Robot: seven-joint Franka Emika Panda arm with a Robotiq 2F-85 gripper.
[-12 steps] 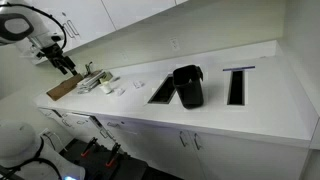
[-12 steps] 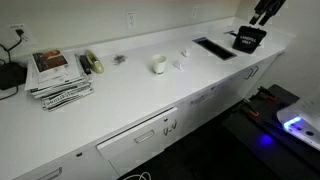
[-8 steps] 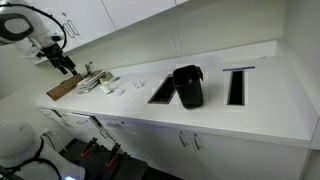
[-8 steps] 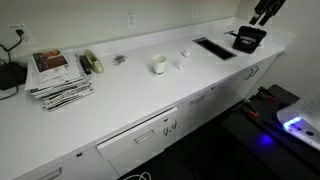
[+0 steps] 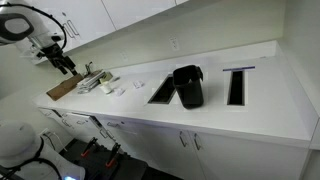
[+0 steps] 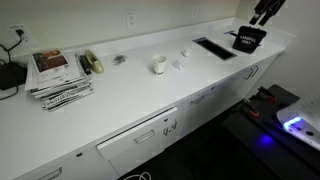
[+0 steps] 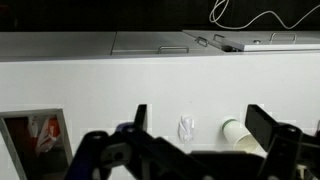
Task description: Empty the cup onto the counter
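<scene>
Well ahead of the end effector, spread wide and empty, the cup sits on the surface, offset toward the wrist view's right.

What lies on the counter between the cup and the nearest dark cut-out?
A small clear object lies between the cup and the cut-out; an exterior view and the wrist view show it.

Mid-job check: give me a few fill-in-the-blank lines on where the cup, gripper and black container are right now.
1. The cup sits on the white ___.
2. In the wrist view the gripper is ___ and holds nothing.
3. The black container sits between two dark rectangular ___.
Missing words: counter; open; cut-outs.
</scene>
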